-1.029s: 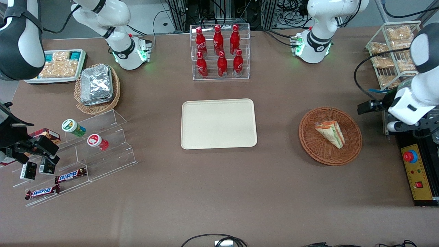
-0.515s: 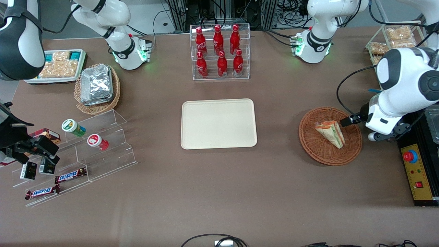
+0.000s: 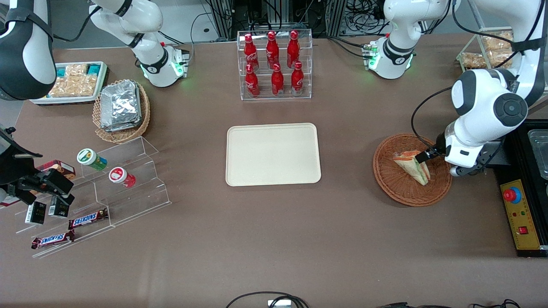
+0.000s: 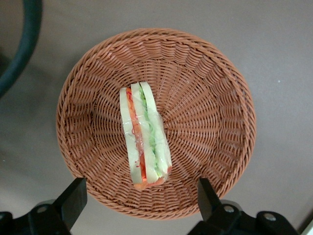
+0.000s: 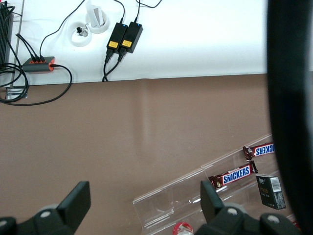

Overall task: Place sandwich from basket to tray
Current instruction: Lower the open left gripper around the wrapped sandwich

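The sandwich [image 3: 412, 166] is a wedge of white bread with red, orange and green layers. It lies in the round reddish-brown basket [image 3: 398, 190] toward the working arm's end of the table. My gripper [image 3: 428, 155] hovers over the basket, above the sandwich, with one dark fingertip at the sandwich's edge. In the left wrist view the sandwich [image 4: 143, 142] lies lengthwise in the basket [image 4: 215, 98]. The gripper [image 4: 139, 198] is open above the rim, its fingers [image 4: 73, 199] wide apart and holding nothing. The cream tray [image 3: 273, 171] lies bare at the table's middle.
A clear rack of red bottles [image 3: 276, 64] stands farther from the front camera than the tray. A yellow control box with a red button [image 3: 520, 214] sits beside the basket at the table's end. A tan basket of foil packets [image 3: 122, 109] and acrylic steps [image 3: 124, 188] lie toward the parked arm's end.
The working arm has swung in from the table's end toward the basket. Its gripper now hangs over the sandwich. The sandwich and basket have not moved.
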`<action>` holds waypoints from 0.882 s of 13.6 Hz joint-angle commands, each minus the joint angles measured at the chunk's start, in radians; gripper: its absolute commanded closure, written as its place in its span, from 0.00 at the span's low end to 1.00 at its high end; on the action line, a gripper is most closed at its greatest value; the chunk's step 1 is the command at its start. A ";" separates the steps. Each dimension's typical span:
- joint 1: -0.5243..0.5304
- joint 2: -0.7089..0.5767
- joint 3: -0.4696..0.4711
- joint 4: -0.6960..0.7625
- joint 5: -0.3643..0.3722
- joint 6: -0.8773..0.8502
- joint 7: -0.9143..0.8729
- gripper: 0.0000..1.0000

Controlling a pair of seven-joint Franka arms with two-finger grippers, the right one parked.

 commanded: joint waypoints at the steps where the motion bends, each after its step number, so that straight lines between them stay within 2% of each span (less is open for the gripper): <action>1: -0.005 -0.009 -0.001 -0.053 0.017 0.070 -0.079 0.00; 5: -0.017 0.044 -0.001 -0.081 0.017 0.159 -0.202 0.00; 12: -0.022 0.106 0.002 -0.167 0.026 0.321 -0.268 0.00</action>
